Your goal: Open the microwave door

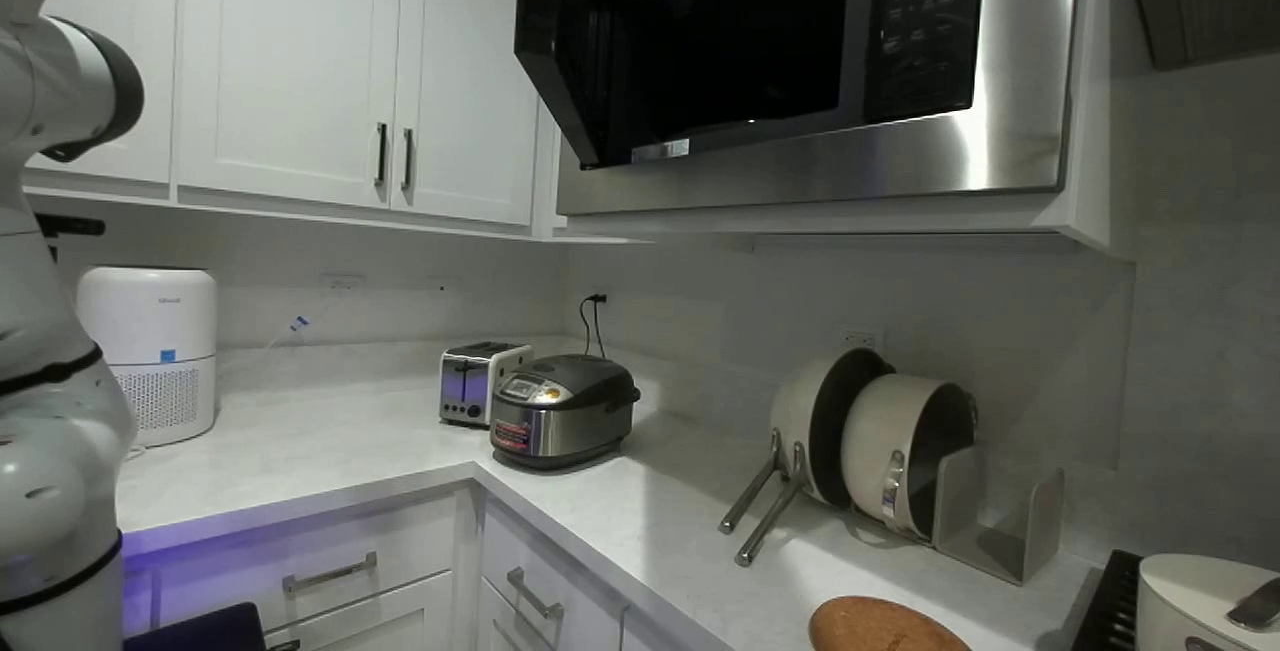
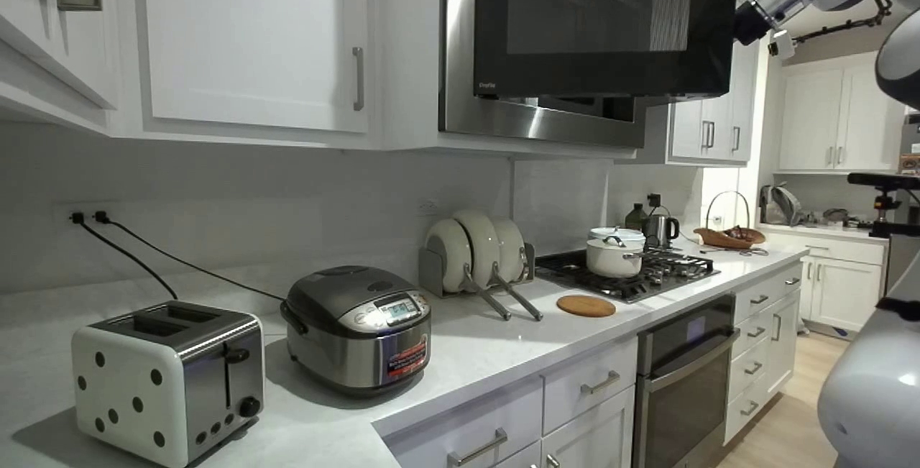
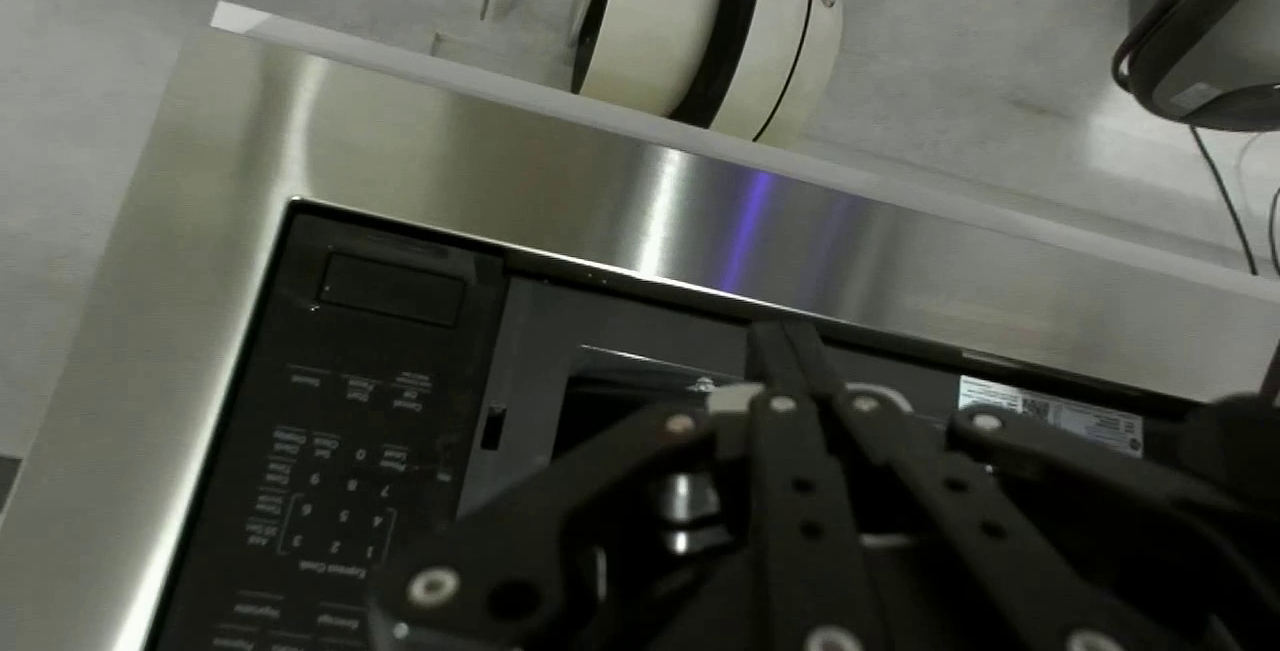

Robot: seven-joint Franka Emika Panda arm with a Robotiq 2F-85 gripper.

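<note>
Gripper (image 3: 786, 329) — jaws together, near door (image 2: 600, 22).

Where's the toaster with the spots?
In an exterior view, the toaster stands at the lower left, on the counter, just left of the rice cooker.

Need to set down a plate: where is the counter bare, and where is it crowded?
A broad patch of counter lies bare between the white appliance and the toaster; a smaller one between the rice cooker and the pan handles. Crowded: past those handles, where the pan rack, round brown mat and stovetop sit close together.
</note>
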